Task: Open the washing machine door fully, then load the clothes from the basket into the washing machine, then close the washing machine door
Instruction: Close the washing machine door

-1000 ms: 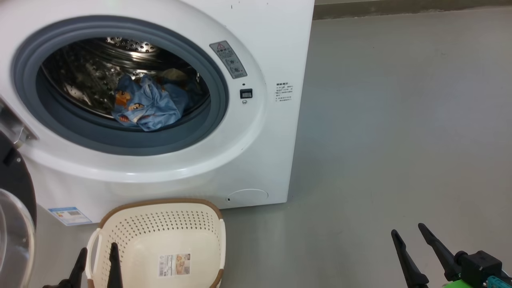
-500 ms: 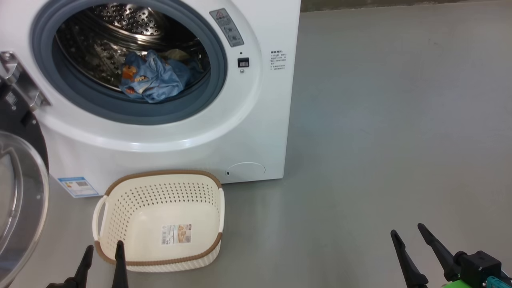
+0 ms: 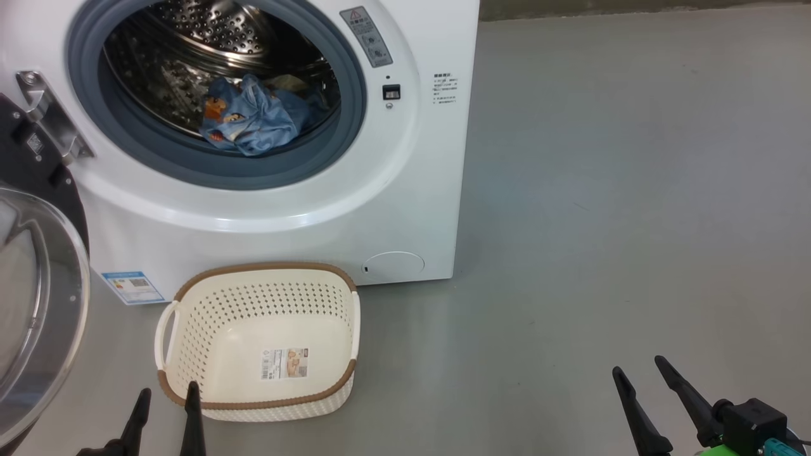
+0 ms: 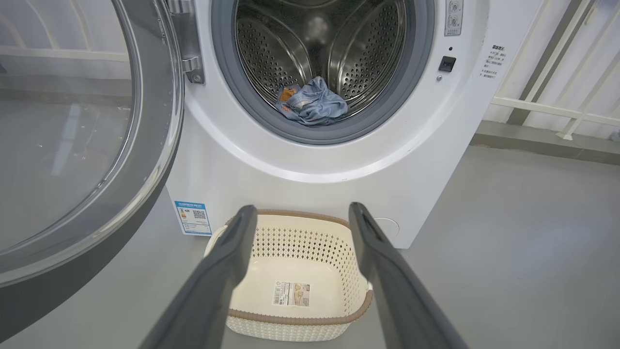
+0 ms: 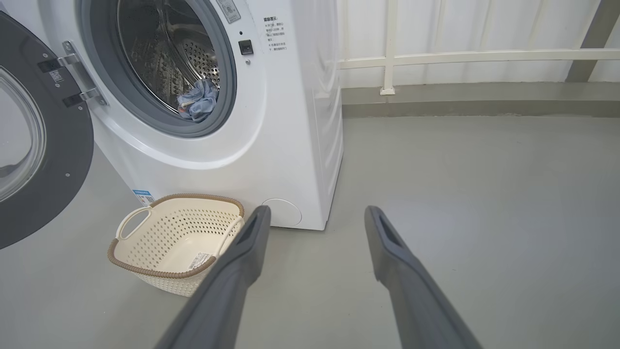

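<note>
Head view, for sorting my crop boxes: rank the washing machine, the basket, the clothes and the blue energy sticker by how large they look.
1. washing machine, partly cut off by the frame
2. basket
3. clothes, lying farther back, so nearness flatters the basket
4. energy sticker

The white washing machine (image 3: 412,190) stands on the floor. Its round black door (image 3: 38,304), with a clear glass window, is swung wide open to the left. The blue clothes (image 3: 253,120) with orange-brown prints lie crumpled at the front of the steel drum. The cream basket (image 3: 266,271) with a brown rim stands upright and empty just in front of the machine, a paper label on its bottom.
</note>
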### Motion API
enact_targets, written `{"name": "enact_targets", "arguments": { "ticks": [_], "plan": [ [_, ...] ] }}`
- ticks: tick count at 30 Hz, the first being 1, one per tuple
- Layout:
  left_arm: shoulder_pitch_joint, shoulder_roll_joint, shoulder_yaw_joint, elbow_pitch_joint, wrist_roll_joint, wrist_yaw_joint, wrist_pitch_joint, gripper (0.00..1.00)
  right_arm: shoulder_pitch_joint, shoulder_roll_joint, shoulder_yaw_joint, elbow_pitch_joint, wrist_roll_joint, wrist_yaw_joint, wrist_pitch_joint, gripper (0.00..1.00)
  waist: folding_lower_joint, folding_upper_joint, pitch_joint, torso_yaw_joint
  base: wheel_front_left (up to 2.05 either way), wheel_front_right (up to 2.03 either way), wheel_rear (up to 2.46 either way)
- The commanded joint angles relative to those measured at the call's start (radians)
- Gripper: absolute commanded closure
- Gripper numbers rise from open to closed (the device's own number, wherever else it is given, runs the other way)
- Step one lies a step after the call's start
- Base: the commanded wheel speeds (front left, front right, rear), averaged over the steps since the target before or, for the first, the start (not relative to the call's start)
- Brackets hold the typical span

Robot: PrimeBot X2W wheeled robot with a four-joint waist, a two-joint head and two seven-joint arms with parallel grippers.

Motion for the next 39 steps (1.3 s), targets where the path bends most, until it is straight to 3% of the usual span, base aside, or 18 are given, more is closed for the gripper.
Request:
{"name": "enact_targets", "arguments": {
  "ticks": [1,12,23,30,39],
  "plan": [
    [-0.007,0.014,0.026,-0.024,0.000,-0.003,-0.005,0.00,0.007,-0.020,0.019,-0.023,0.003,0.001,-0.005,0.00,0.0000,0.0000,-0.003,0.004,0.00,0.00,0.00],
    [-0.006,0.014,0.030,-0.015,-0.021,-0.002,-0.005,0.00,0.002,-0.024,0.048,-0.022,0.007,0.001,-0.005,0.00,0.0000,0.0000,0.000,0.088,0.00,0.00,0.00],
    [-0.015,0.014,0.027,-0.016,-0.051,0.014,-0.005,0.00,-0.051,-0.036,0.120,-0.004,0.010,0.001,-0.005,0.00,0.0000,0.0000,0.014,0.256,0.00,0.00,0.00],
    [-0.010,0.014,0.017,-0.017,-0.073,0.025,-0.005,0.00,-0.107,-0.050,0.218,0.016,0.017,0.001,-0.005,0.00,0.0000,0.0000,0.022,0.358,0.00,0.00,0.00],
    [-0.011,0.014,-0.002,-0.014,-0.103,0.049,-0.005,0.00,-0.146,-0.065,0.250,0.035,0.028,0.001,-0.005,0.00,0.0000,0.0000,0.020,0.475,0.00,0.00,0.00]
  ]
}}
